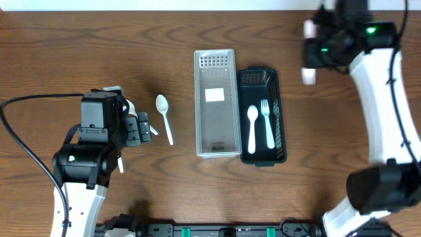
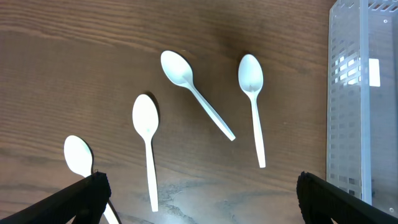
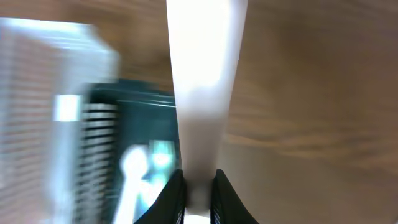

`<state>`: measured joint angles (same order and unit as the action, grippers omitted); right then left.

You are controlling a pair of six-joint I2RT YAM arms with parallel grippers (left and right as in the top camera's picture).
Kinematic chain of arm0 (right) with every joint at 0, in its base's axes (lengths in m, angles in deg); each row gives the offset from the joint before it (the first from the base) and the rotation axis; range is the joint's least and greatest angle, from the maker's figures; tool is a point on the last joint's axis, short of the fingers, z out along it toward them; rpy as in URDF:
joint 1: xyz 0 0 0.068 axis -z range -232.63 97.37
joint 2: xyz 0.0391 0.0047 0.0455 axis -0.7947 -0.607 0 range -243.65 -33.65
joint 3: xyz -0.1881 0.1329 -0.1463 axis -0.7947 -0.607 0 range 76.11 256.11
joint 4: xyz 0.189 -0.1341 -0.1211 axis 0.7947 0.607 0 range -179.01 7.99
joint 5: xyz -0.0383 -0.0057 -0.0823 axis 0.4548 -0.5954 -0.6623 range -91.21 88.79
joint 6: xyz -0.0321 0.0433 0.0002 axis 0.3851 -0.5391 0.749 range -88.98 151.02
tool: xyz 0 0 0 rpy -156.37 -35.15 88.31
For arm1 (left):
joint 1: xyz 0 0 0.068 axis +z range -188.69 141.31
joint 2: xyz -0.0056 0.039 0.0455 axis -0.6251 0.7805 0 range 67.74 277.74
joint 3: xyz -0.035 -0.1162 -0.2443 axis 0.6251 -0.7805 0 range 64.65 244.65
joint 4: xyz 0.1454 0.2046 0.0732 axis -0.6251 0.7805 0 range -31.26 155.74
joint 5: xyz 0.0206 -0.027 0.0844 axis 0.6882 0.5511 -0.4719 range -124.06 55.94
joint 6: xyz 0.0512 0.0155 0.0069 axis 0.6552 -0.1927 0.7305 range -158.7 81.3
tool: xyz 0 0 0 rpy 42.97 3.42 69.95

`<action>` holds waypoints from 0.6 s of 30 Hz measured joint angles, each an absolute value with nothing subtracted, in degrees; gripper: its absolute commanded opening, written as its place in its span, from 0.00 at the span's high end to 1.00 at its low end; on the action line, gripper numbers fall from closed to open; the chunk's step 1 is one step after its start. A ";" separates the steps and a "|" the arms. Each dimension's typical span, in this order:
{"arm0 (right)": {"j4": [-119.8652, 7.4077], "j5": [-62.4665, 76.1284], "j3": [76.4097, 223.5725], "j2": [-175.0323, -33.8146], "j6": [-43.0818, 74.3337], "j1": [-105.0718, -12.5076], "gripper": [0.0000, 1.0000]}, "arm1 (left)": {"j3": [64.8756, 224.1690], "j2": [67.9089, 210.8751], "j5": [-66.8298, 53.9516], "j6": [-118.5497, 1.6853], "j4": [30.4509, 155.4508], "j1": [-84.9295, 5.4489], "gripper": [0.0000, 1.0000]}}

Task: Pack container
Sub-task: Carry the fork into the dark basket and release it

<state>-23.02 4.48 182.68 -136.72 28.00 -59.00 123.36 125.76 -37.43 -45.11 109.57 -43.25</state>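
1. The right-wrist view is blurring heavily. The white utensil (image 3: 202, 81) is showing only a flat, smooth handle with its head cut off, so its type cannot be told.
2. The right gripper (image 3: 199, 190) is pinching that handle, hovering well to the right of the clear perforated bin (image 1: 216, 104).
3. The left gripper (image 1: 141, 128) is holding its jaws spread wide, left of the bin, above four glossy white plastic spoons (image 2: 147, 140). In the overhead view the arm is hiding three of them.
4. The black slotted tray (image 1: 262, 78) is sitting just beside the bin's right wall, carrying a spoon (image 1: 252, 125) and a fork (image 1: 266, 122).
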 measured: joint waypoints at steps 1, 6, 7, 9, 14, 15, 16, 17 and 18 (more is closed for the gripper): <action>-23.00 4.77 182.81 -136.13 26.34 -61.51 0.93 | 123.36 125.76 -37.43 -45.11 109.57 -43.25 0.02; -23.69 4.35 182.04 -138.14 19.84 -70.34 0.94 | 123.36 125.76 -37.43 -45.11 109.57 -43.25 0.02; -23.76 4.02 181.63 -138.92 18.93 -71.48 0.94 | 123.36 125.76 -37.43 -45.11 109.57 -43.25 0.02; -23.91 3.08 180.16 -141.26 16.63 -73.86 0.95 | 123.36 125.76 -37.43 -45.11 109.73 -43.25 0.02; -24.18 1.79 175.60 -147.49 13.37 -76.48 0.98 | 123.36 125.76 -37.43 -45.11 110.01 -43.25 0.02; -24.26 1.68 174.48 -148.63 12.96 -76.68 0.98 | 123.36 125.76 -37.43 -45.11 110.01 -43.25 0.02; -24.42 1.60 173.37 -149.68 12.52 -76.75 0.98 | 123.36 125.76 -37.43 -45.11 110.03 -43.25 0.02; -24.59 1.55 172.43 -150.57 12.13 -76.75 0.97 | 123.36 125.76 -37.43 -45.11 110.05 -43.25 0.02; -24.94 1.49 171.64 -151.25 11.93 -76.75 0.97 | 123.36 125.76 -37.43 -45.11 110.03 -43.25 0.02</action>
<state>-24.94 1.49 171.64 -151.25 11.93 -76.75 123.36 125.76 -37.43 -45.11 110.03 -43.25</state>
